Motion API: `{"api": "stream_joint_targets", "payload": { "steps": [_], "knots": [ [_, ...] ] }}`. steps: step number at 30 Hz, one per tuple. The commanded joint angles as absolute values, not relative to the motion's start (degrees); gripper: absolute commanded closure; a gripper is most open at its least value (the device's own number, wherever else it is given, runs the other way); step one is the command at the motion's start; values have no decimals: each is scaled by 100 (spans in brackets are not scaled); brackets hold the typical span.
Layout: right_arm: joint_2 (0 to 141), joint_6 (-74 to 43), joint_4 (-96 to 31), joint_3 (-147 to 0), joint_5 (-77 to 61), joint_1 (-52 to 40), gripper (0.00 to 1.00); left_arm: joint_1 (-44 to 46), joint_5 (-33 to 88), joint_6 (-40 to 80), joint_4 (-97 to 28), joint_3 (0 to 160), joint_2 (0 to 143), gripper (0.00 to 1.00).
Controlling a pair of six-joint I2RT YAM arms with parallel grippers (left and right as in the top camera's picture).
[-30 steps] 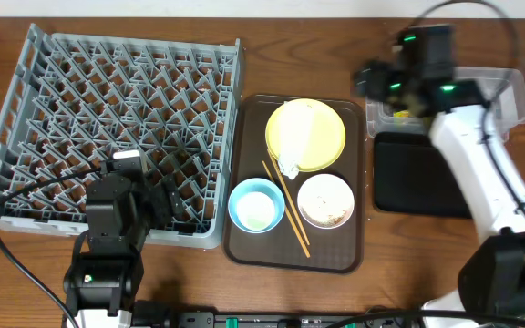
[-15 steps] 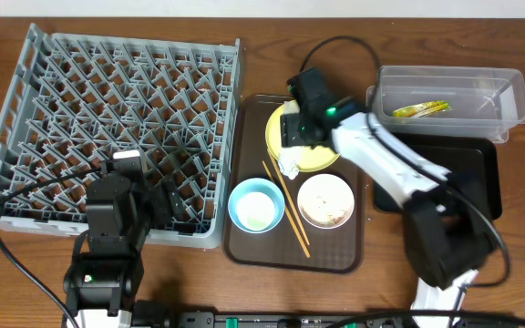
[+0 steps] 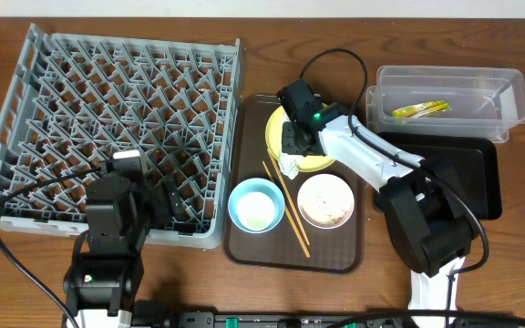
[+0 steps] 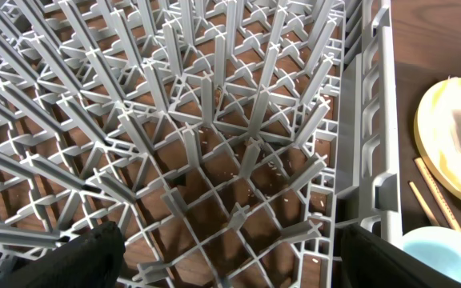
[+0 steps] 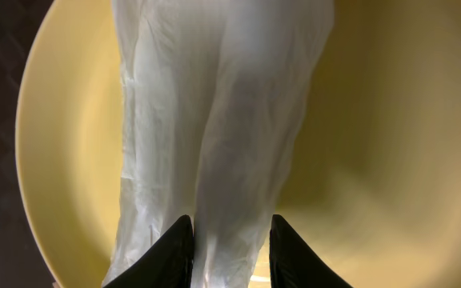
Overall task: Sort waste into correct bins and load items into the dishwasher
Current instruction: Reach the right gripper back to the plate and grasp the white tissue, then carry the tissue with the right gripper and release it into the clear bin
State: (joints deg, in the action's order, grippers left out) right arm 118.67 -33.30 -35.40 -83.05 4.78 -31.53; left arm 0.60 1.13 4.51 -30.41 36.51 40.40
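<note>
My right gripper (image 5: 230, 250) is down on the yellow plate (image 5: 374, 120), jaws narrow, both fingers (image 5: 166, 256) closing around part of the crumpled white napkin (image 5: 222, 104). Overhead, that gripper (image 3: 292, 142) covers the plate (image 3: 274, 128), and the napkin's end (image 3: 290, 166) shows below it. On the brown tray (image 3: 244, 246) also sit the light blue bowl (image 3: 256, 204), the cream bowl (image 3: 325, 200) with crumbs and the chopsticks (image 3: 285, 205). The green-and-orange wrapper (image 3: 420, 109) lies in the clear tub (image 3: 509, 91). My left gripper (image 4: 230, 256) hangs open over the grey dish rack (image 4: 214, 120).
The black tray (image 3: 477, 182) lies just in front of the clear tub, at the right. The dish rack (image 3: 117, 100) fills the left half of the table and butts against the brown tray. My right arm stretches across the tray's right side.
The right arm swung left from over the clear tub down to the yellow plate, and its jaws narrowed around the napkin. The left arm stayed still.
</note>
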Motion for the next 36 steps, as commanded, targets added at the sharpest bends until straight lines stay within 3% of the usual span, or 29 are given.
{"api": "stream_joint_targets", "payload": {
  "steps": [1, 5, 11, 21, 31, 36],
  "knots": [
    [12005, -3428, -3559, -8309, 578, -3194, 70, 56, 99, 504, -3041, 3791, 4034, 11],
    [12138, -3524, -3577, -8309, 569, -3197, 73, 56, 99, 504, -3041, 3791, 4034, 11],
    [12079, -3503, -3579, -8359, 510, -3146, 99, 56, 99, 504, -3039, 3791, 4034, 11],
    [10707, -3428, -3916, -8788, 819, -2045, 99, 56, 102, 504, -3039, 3791, 4034, 11],
    [9959, -5393, -4379, -8783, 1050, -209, 99, 56, 99, 504, -3039, 3791, 4034, 11],
    [10130, -5612, -4462, -8764, 1007, 215, 98, 56, 99, 504, -3037, 3791, 4036, 11]
  ]
}}
